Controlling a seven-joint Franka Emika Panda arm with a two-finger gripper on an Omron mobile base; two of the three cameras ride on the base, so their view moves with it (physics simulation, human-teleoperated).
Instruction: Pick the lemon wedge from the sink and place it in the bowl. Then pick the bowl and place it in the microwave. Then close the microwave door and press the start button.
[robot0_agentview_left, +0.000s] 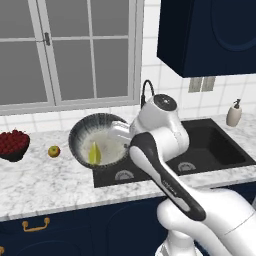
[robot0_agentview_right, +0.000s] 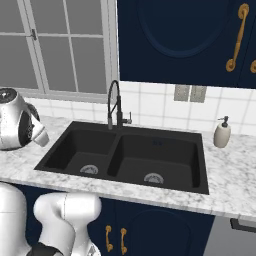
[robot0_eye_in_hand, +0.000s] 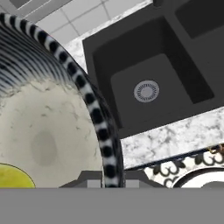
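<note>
Bowl held tilted at the sink's left edge, lemon wedge inside — the microwave comes next.

In the left base view the bowl (robot0_agentview_left: 98, 139) hangs tipped toward the camera, above the counter (robot0_agentview_left: 45, 182) at the left side of the sink (robot0_agentview_left: 215, 145), and the lemon wedge (robot0_agentview_left: 94, 154) lies low in its pale inside. The gripper (robot0_eye_in_hand: 106, 181) meets the bowl's right rim; in the hand view that rim runs down between the fingers, so it appears clamped on the rim, though the tips are cut off at the frame edge. The wedge sits left of the hand, across the bowl's floor. The right base view adds both empty basins and the faucet (robot0_agentview_right: 116, 107). Where the microwave lies I cannot tell — judging by that, the base must turn or drive.
</note>
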